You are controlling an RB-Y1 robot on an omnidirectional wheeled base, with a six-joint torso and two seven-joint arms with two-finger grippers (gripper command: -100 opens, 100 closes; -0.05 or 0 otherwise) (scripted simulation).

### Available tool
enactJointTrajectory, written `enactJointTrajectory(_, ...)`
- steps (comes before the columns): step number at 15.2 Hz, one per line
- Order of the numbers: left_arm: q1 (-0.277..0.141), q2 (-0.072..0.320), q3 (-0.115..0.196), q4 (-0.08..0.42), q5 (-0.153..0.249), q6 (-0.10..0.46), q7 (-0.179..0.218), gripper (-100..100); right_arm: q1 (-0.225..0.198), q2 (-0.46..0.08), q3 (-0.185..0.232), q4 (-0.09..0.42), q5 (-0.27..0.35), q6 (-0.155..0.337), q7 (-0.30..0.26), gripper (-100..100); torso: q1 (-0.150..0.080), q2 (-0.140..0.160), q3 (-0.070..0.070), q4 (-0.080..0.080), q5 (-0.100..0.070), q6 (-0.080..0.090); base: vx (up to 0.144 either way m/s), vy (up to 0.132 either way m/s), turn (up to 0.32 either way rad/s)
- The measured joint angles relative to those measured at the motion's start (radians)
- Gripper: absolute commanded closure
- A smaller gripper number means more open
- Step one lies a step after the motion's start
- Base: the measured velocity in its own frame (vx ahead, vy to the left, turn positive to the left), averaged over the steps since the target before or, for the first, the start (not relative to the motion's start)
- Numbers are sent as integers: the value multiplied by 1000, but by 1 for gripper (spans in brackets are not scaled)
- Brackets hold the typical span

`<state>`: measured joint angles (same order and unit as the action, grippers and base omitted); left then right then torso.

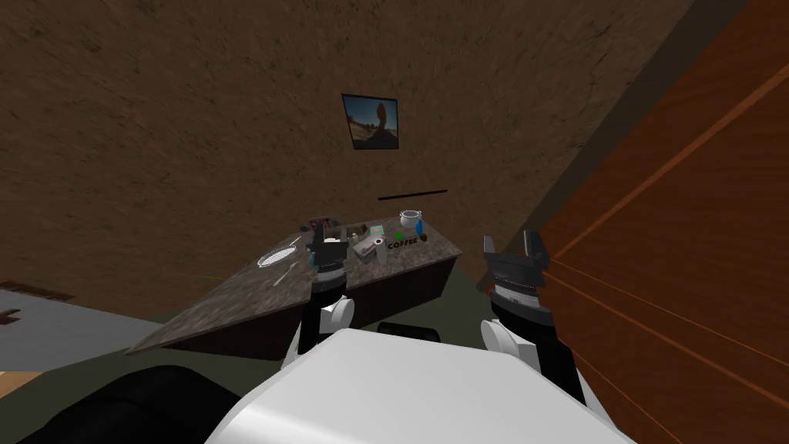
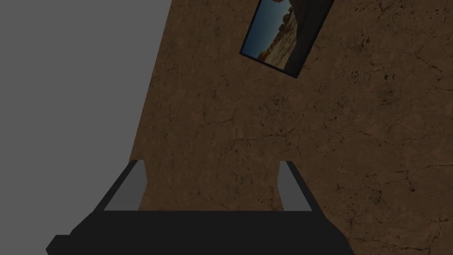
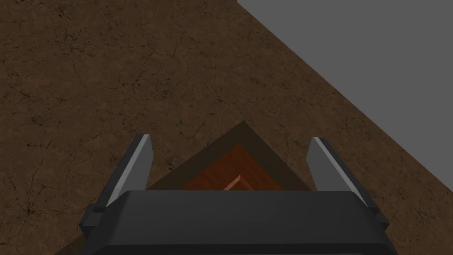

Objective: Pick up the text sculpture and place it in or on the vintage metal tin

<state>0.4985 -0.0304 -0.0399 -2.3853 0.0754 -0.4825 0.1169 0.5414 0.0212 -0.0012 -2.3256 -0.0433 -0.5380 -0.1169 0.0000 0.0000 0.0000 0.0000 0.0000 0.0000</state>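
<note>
L gripper point(image 1: 327, 245) open, 2 fingers apart w/ nothing between, arm raised upright over the dark speckled table point(image 1: 231, 297). R gripper point(image 1: 510, 245) also open and empty, held up off the table beside a reddish wood panel point(image 1: 678, 231). Text sculpture point(image 1: 403, 243) reads "COFFEE"; it sits on the table near L gripper, w/ a grey box point(image 1: 368, 250) between them.

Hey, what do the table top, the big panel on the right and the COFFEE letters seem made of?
Table top: probably stone, speckled grey-brown, granite-like mottling. Panel: reddish-brown wood, streaky grain, raised lines, faint sheen. COFFEE letters: dark; too small to tell the material.
</note>
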Motion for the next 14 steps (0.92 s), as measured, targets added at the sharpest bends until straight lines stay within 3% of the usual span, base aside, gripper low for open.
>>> enactJointTrajectory(7, -22, 113, 19, 15, -18, 70, -8, -100, 0, 0, 0, 0, 0, 0, 0, 0, -9, 0, 0, 0, -2, 0, 0, -104, -62)
enactJointTrajectory(14, -68, 180, 61, 43, -44, 197, -19, -100, 0, 0, 0, 0, 0, 0, 0, 0, -13, -1, -1, 0, -3, 1, 6, -164, -96)
